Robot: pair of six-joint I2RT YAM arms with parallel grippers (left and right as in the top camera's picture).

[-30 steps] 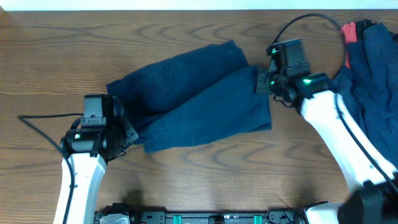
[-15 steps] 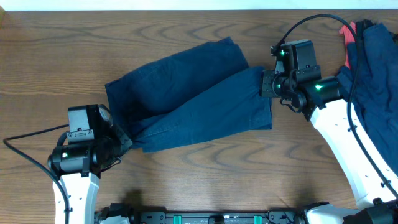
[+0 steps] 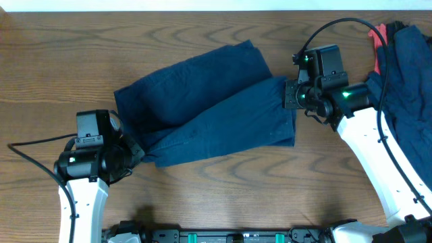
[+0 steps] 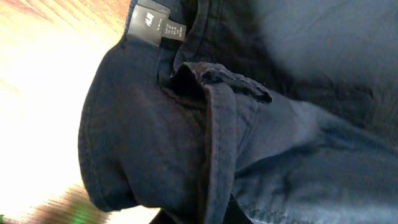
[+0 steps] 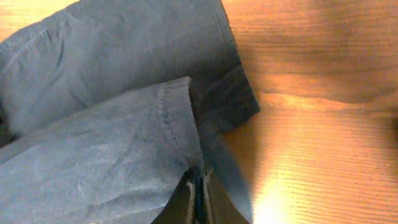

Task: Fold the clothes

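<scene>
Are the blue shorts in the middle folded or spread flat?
Folded once. The shorts are held with one leg partly over the other, and the hems overlap at one end.

A brown wood-grain table (image 3: 202,202) fills the frame. Dark navy shorts (image 3: 202,108) are partly lifted by both grippers over its centre, slanting from lower left to upper right, one leg overlapping the other. At the right edge sits a heap of navy clothes (image 3: 412,81), with a coral-red piece (image 3: 381,35) at its upper left.
</scene>
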